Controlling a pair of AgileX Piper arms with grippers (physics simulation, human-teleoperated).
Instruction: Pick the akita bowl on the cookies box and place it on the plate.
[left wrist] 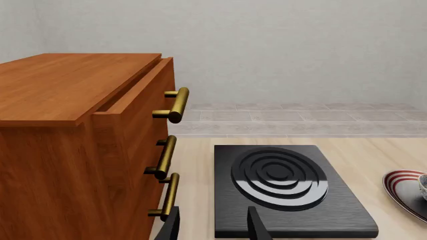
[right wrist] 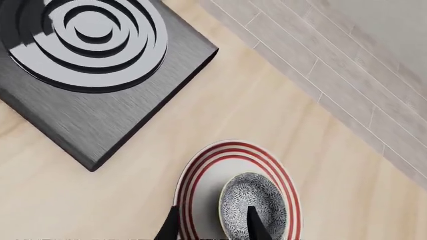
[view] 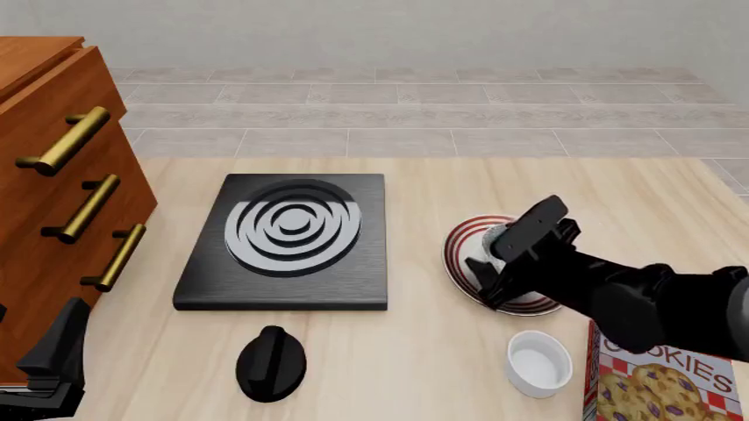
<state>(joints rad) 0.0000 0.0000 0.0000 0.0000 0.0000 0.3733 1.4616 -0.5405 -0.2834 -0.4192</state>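
Nearest you, at the table's 5 o'clock corner, lies your flat red-and-white checked cookies box (view: 661, 381), bare on the part in view; just beside it at 9 o'clock stands a plain small white bowl (view: 539, 363), and further toward 9 o'clock a black knob-like lump (view: 270, 362). Your left gripper (left wrist: 213, 227), at 7 o'clock, hangs idle with fingers spread, nothing between them, clear of the work. Next out, your right gripper (right wrist: 212, 227) reaches over the round white red-ringed plate (right wrist: 200, 175); its fingers sit apart, one either side of the near rim of the small dark akita bowl with the speckled white inside (right wrist: 253, 206), which appears to rest on the plate toward its 3 o'clock side, so I judge placing is done or nearly so. Whether the fingers touch the rim I cannot tell. Bare wood rings the plate; you have room to lift straight up. The black square stove with grey rings (view: 290, 241) lies at 9 o'clock of the plate, well apart. The brown wooden drawer cabinet with brass handles (view: 53, 167) bounds the far 9 o'clock edge.
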